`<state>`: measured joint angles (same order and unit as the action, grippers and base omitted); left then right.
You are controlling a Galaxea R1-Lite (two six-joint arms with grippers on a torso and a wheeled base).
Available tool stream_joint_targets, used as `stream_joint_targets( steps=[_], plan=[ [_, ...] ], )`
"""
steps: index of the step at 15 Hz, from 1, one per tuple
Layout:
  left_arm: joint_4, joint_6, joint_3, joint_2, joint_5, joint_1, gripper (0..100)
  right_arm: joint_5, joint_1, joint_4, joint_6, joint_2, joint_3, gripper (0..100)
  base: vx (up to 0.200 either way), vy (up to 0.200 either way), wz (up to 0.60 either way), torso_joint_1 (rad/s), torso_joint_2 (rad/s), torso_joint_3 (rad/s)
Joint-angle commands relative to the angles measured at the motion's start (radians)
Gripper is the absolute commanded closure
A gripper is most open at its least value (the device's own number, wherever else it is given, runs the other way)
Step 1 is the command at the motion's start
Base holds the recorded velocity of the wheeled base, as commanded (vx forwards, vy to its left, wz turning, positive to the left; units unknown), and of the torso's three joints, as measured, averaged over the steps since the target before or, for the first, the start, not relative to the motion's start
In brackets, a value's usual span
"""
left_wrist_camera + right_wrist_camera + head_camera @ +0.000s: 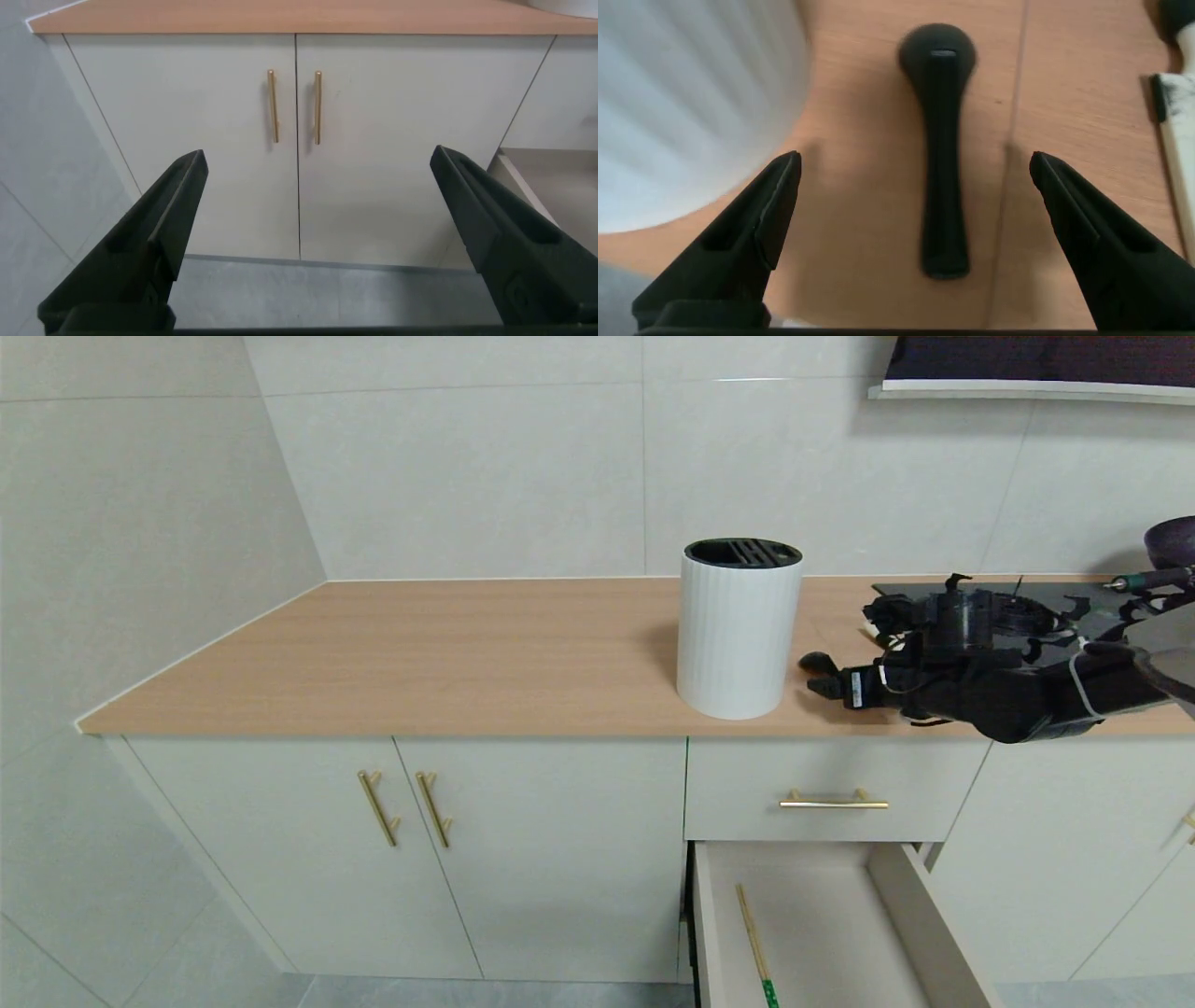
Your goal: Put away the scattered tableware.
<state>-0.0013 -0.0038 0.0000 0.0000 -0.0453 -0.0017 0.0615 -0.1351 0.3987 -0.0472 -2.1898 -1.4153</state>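
Note:
A black utensil [939, 140] with a rounded end lies flat on the wooden counter [467, 653], just right of a white ribbed holder [738, 630] with a black slotted top. My right gripper [829, 678] hovers low over the counter, open, with its fingers either side of the utensil [815, 661] and not touching it. The holder [682, 103] stands close beside one finger. A single chopstick [754, 943] with a green end lies in the open drawer [896, 915] below. My left gripper [318, 163] is open and holds nothing, in front of the cabinet doors [299, 140].
A black cooktop [1046, 602] with a dark pan [1172, 541] on it sits at the counter's right end. A pale utensil [1172, 121] lies beside the black one. The pulled-out drawer juts into the space below the counter. Gold handles [401, 807] stick out from the doors.

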Motion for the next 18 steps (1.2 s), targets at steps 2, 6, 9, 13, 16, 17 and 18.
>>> stream_joint_targets(
  steps=[2, 6, 9, 13, 16, 17, 18],
  plan=[
    [0.0, -0.001, 0.0, 0.0, -0.001, 0.0, 0, 0.0, 0.005, 0.002, 0.001, -0.033, -0.028, 0, 0.0, 0.0, 0.0, 0.0, 0.0, 0.0],
    [0.0, -0.001, 0.0, 0.0, -0.001, 0.0, 0, 0.0, 0.019, 0.0, 0.012, -0.056, -0.057, 0, 0.0, 0.0, 0.0, 0.0, 0.0, 0.0],
    [0.0, -0.001, 0.0, 0.0, 0.001, 0.0, 0, 0.0, 0.019, -0.003, 0.012, -0.061, -0.059, 0, 0.0, 0.0, 0.0, 0.0, 0.0, 0.0],
    [0.0, -0.001, 0.0, 0.0, -0.001, 0.0, 0, 0.0, 0.019, -0.006, 0.012, -0.087, -0.071, 100, 0.0, 0.0, 0.0, 0.0, 0.0, 0.0],
    [0.0, -0.001, 0.0, 0.0, -0.001, 0.0, 0, 0.0, 0.019, -0.006, 0.013, -0.09, -0.071, 100, 0.0, 0.0, 0.0, 0.0, 0.0, 0.0],
    [0.0, -0.001, 0.0, 0.0, 0.001, 0.0, 0, 0.0, 0.019, -0.008, 0.012, -0.09, -0.07, 100, 0.0, 0.0, 0.0, 0.0, 0.0, 0.0],
    [0.0, -0.001, 0.0, 0.0, 0.001, 0.0, 0, 0.0, 0.019, -0.008, 0.012, -0.088, -0.07, 100, 0.0, 0.0, 0.0, 0.0, 0.0, 0.0]
  ],
)
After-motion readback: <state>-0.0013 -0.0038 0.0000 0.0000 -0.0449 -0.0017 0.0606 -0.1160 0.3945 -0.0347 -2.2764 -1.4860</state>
